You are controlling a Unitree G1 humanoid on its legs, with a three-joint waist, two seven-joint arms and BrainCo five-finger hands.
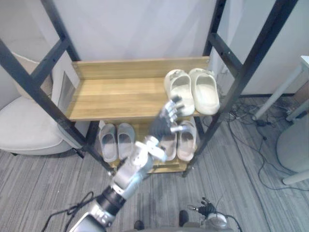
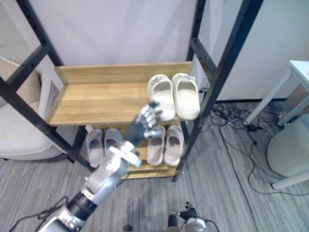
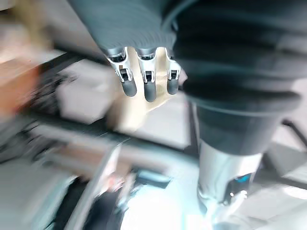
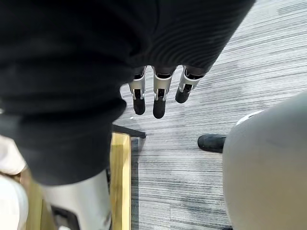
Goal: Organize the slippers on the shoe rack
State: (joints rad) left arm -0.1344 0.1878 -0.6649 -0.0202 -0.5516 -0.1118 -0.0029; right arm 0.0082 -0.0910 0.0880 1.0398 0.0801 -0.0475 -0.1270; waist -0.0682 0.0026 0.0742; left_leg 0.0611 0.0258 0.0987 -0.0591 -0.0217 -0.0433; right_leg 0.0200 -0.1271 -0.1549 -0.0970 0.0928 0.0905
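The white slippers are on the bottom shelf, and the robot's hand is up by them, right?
No. The white slippers sit on the top shelf, as the left eye view shows. The left hand is up by them.

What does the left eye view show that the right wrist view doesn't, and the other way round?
Left eye view: the whole rack, cream slippers on its upper shelf, grey slippers and beige slippers below, and the left hand raised before them. Right wrist view: the right hand up close, fingers straight, above the floor. Both: the striped floor and, it seems, rack wood.
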